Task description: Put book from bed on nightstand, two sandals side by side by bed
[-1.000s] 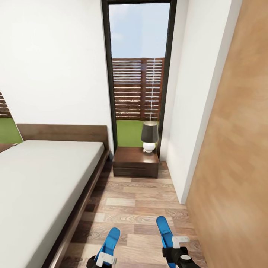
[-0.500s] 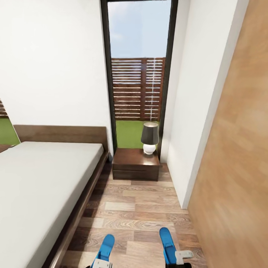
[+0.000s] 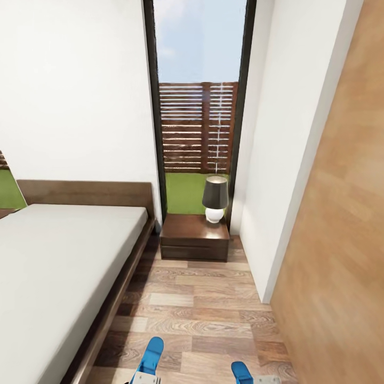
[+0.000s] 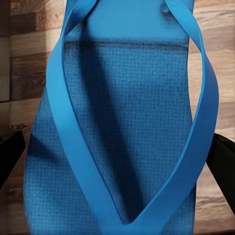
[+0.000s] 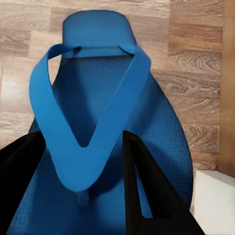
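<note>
Room: the head view is looking down a narrow strip of wood-plank floor (image 3: 202, 304) between the bed (image 3: 58, 266) at the left and a white wall (image 3: 277, 160) at the right.
Bed: its pale mattress is lying bare in the part that is showing; the dark wooden headboard (image 3: 85, 192) is standing against the far wall.
Nightstand: the dark brown nightstand (image 3: 194, 237) is standing at the far end of the floor strip, just beside the bed's head corner and below the tall window (image 3: 200, 106).
Lamp: a small lamp (image 3: 215, 198) with a dark shade and a white base is sitting on the nightstand top, toward its right rear.
Left sandal: the blue left sandal (image 4: 122, 122) is sticking forward above the floor at the lower edge of the head view (image 3: 151, 354).
Left tool: the left tool (image 4: 117, 161) is showing its two dark fingers (image 4: 11, 154) at either side of the sole, so it is gripping the left sandal.
Right sandal: the blue right sandal (image 5: 107, 142) is also being held above the floor, well apart from the other one.
Right tool: the right tool (image 5: 90, 186) is closing its dark fingers (image 5: 152, 191) over the right sandal, one of them lying on top of the sole.
</note>
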Available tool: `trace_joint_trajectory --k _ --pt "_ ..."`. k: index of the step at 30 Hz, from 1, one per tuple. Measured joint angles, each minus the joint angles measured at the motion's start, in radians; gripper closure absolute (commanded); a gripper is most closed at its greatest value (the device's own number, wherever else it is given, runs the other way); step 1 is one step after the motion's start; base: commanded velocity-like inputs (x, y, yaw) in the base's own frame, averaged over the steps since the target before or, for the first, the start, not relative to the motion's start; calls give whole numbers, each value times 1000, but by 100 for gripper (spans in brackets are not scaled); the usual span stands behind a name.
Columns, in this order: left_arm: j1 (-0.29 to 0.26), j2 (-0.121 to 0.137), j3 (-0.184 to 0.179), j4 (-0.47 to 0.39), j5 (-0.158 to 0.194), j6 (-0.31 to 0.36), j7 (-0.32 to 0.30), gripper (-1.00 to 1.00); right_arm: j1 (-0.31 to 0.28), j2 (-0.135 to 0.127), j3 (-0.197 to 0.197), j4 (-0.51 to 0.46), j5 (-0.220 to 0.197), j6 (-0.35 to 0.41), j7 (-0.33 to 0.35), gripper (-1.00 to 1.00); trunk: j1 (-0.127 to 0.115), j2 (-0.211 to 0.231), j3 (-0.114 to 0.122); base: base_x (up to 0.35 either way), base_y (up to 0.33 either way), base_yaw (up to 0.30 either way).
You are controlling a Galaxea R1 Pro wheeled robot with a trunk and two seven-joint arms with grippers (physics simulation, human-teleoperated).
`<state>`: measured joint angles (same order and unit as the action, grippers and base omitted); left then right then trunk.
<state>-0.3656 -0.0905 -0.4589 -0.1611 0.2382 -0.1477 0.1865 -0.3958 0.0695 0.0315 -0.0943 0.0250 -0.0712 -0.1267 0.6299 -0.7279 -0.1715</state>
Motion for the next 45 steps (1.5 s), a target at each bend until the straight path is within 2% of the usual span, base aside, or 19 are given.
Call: trace_joint_trajectory --k 13,45 --pt "0 0 -1 1 -1 13 -2 100 22 0 0 -3 -2 -1 0 100 0 0 0 178 -39 0" --pt "0 0 -1 -1 0 6 -2 100 25 3 0 -5 -3 -2 0 100 0 0 0 319 -3 0"
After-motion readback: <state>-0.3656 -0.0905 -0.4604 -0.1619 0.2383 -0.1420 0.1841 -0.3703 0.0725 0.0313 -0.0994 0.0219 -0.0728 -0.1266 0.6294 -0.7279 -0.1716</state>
